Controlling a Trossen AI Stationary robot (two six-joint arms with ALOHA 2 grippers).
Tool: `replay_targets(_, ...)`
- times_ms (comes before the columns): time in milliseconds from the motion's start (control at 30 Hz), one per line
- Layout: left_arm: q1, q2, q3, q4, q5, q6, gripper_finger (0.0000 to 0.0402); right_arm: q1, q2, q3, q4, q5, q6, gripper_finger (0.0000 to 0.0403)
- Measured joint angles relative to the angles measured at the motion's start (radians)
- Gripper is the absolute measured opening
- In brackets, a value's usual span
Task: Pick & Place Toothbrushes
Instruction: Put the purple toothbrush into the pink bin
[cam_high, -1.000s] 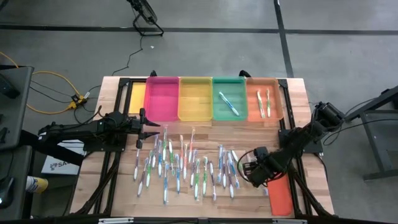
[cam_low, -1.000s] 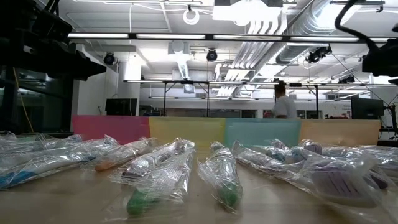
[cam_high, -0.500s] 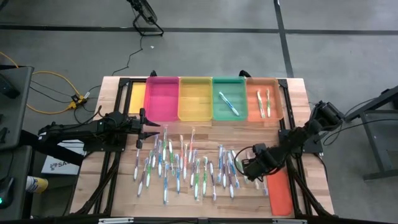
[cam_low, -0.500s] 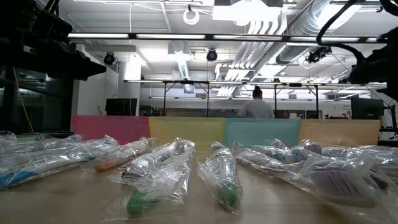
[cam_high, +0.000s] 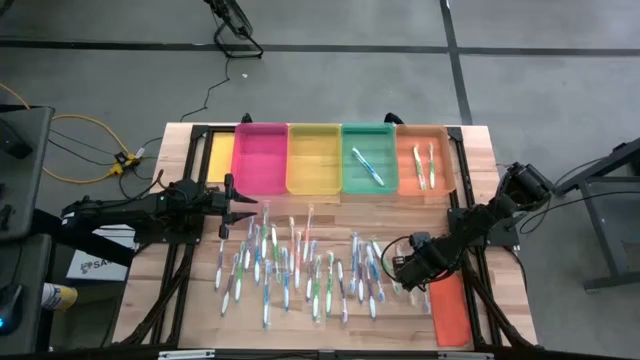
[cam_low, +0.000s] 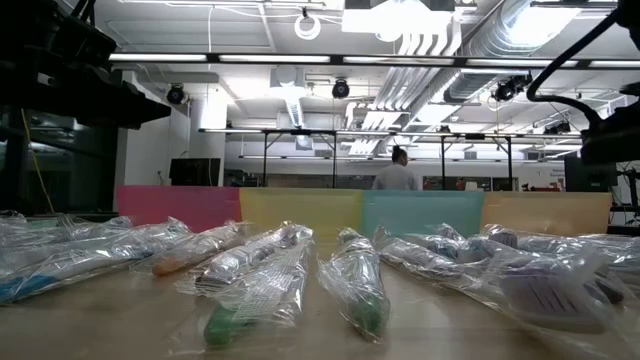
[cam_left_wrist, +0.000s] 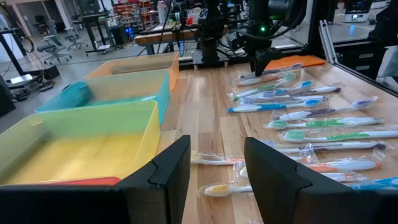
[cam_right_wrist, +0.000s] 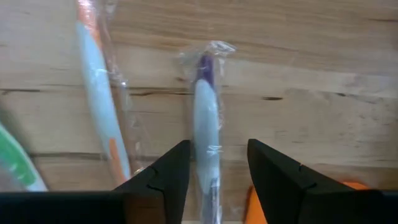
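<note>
Many toothbrushes (cam_high: 300, 265) in clear wrappers lie flat on the wooden table, strewn across its middle. My right gripper (cam_high: 402, 275) points down over their right end. In the right wrist view it is open (cam_right_wrist: 214, 180), with one finger on each side of a white and purple toothbrush (cam_right_wrist: 205, 118) lying on the wood. I see a gap on both sides. My left gripper (cam_high: 245, 207) waits open (cam_left_wrist: 214, 168) and level at the left, above the far end of the spread.
Pink (cam_high: 260, 158), yellow (cam_high: 313, 158), green (cam_high: 352, 140) and orange (cam_high: 440, 150) trays stand in a row at the far edge. The green one holds one toothbrush, the orange one two. A flat orange lid (cam_high: 450, 308) lies right of my right gripper. A person (cam_low: 397, 175) walks in the room behind.
My right gripper has gone down and a little toward the table's left edge, from beside the orange lid to over the rightmost toothbrushes. The toothbrushes have not moved. The person in the background has walked across the room.
</note>
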Motion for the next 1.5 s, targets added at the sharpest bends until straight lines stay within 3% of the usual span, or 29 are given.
replay_targets(500, 0.0, 0.0, 0.0, 0.0, 0.0, 0.0, 0.0147, 0.001, -0.002, -0.017, 0.023, 0.057, -0.084, 0.002)
replay_targets(633, 0.0, 0.0, 0.0, 0.0, 0.0, 0.0, 0.0147, 0.001, -0.018, -0.019, 0.009, 0.064, -0.093, 0.0019)
replay_targets(933, 0.0, 0.0, 0.0, 0.0, 0.0, 0.0, 0.0147, 0.019, -0.109, 0.045, -0.204, 0.248, -0.089, 0.0015)
replay_targets(1067, 0.0, 0.0, 0.0, 0.0, 0.0, 0.0, 0.0147, 0.016, -0.144, 0.097, -0.316, 0.381, -0.114, 0.0015)
replay_targets(1167, 0.0, 0.0, 0.0, 0.0, 0.0, 0.0, 0.0147, 0.007, -0.176, 0.118, -0.341, 0.548, -0.159, 0.0015)
replay_targets(1333, 0.0, 0.0, 0.0, 0.0, 0.0, 0.0, 0.0147, -0.05, -0.212, 0.119, -0.258, 0.817, -0.325, 0.0015)
replay_targets(1500, 0.0, 0.0, 0.0, 0.004, 0.0, 0.0, 0.0147, -0.148, -0.214, 0.119, -0.069, 0.941, -0.624, 0.0015)
